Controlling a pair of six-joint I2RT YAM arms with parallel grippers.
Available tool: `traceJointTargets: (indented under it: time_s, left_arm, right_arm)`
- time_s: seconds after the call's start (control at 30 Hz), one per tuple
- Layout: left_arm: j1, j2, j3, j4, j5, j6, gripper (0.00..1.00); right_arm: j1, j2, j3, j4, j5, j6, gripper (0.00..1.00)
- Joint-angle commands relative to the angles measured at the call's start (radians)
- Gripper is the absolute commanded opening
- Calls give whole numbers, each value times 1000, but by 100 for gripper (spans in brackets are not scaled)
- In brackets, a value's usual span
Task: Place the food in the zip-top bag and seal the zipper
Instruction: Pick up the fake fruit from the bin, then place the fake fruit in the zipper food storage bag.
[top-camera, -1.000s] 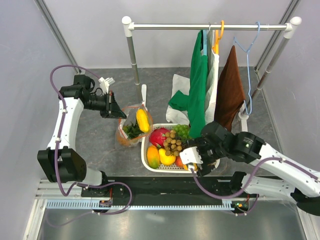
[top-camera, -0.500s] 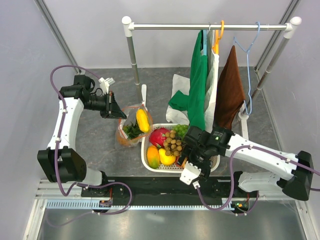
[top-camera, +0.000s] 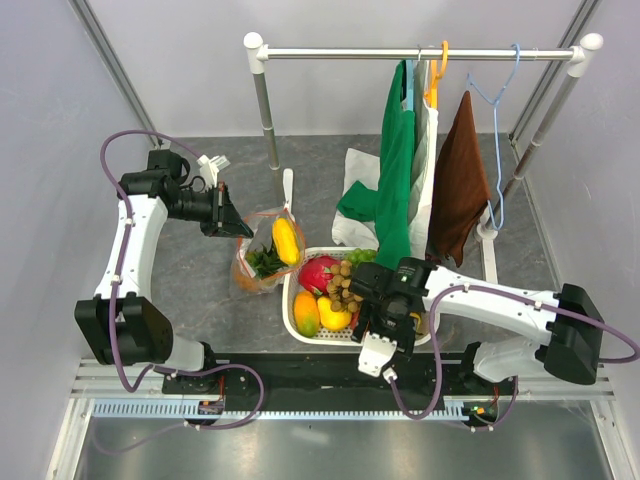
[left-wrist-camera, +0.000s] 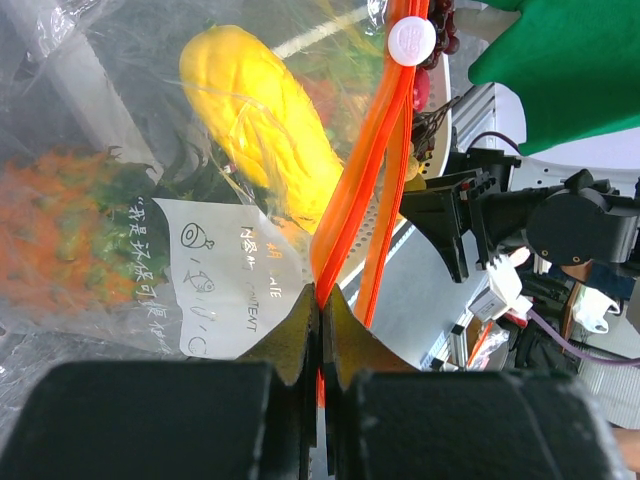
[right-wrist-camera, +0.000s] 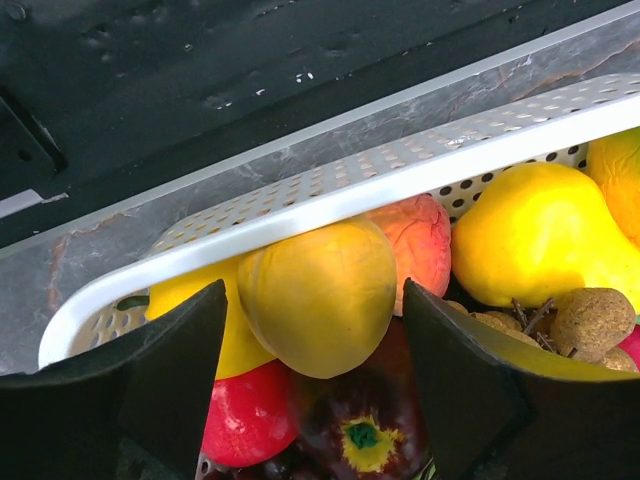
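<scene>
Step in hand: loading, next fruit pick.
- My left claw (left-wrist-camera: 320, 318) pinching zipper (left-wrist-camera: 372, 170), holding up zip-top bag (top-camera: 262, 255) at 9 o'clock of basket (right-wrist-camera: 400, 180).
- Bag holds pineapple (left-wrist-camera: 60, 230) and yellow piece (left-wrist-camera: 260, 120).
- My right claw (right-wrist-camera: 315, 335) spread, straddling orange-yellow fruit (right-wrist-camera: 320, 265) at basket's 6 o'clock rim.

Next, my guess: lower, close on fruit, lift clear of rim, carry toward 10 o'clock. Bag mouth looks wide open, but aim carefully. Sealing not yet begun.

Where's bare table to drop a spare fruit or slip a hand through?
Free: grey table between left arm and zip-top bag; also behind the bag, between rack pole and green cloth. Crowded: basket, full of fruit, right end effector over it, bag right beside it.
</scene>
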Motion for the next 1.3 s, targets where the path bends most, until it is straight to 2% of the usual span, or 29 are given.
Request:
traceJointTargets:
  time_s: [0.0,0.1,0.13,0.23,0.4,0.47,0.5,0.57,0.6,0.63,0.7,0.73,0.83,0.97,1.17,1.2,1.27]
  left_arm:
    - [7,-17,3,-3,49,5,2]
    - [6,-17,3,-3,49,6,2]
    - [7,-18,3,-3,48,6,2]
    - [6,-23,1,-5,46,8,2]
    - [6,-23,1,-11,42,14,2]
    - [6,-20,1,-12,42,16,2]
    - [7,-20,3,-11,42,16,2]
    - [6,-20,1,-12,43,17,2]
    - [6,-18,3,-12,45,17,2]
    - [6,-18,3,-12,43,16,2]
    - [6,-20,0,-11,49,16,2]
    - [6,-20,0,-12,49,16,2]
    - [6,-17,4,-14,55,14,2]
    - [7,-11,16,-17,71,14,2]
    - [17,-8,24,-28,98,16,2]
    - [26,-5,23,-29,104,16,2]
    - [33,3,20,-32,121,17,2]
  right_arm:
    - [5,10,-6,14,16,-9,75]
    - [5,24,14,16,21,27,63]
    - [5,25,24,11,21,40,55]
    - [5,12,83,-13,-10,104,45]
    - [6,-19,260,-30,-74,305,37]
    - [5,-22,324,8,-97,383,37]
    - [5,-24,339,48,-98,510,37]
    - [3,-13,384,190,-99,627,37]
    - [3,-4,411,251,-69,788,37]
    - [0,22,430,361,-49,857,37]
    - [-18,59,503,462,-12,1013,35]
    - [-41,111,534,526,-7,1149,34]
    - [-69,223,648,598,31,1352,31]
    - [-96,359,761,603,47,1478,28]
    - [-101,510,869,586,91,1522,27]
    - [-99,531,881,582,100,1522,28]
    - [-99,542,881,594,157,1526,37]
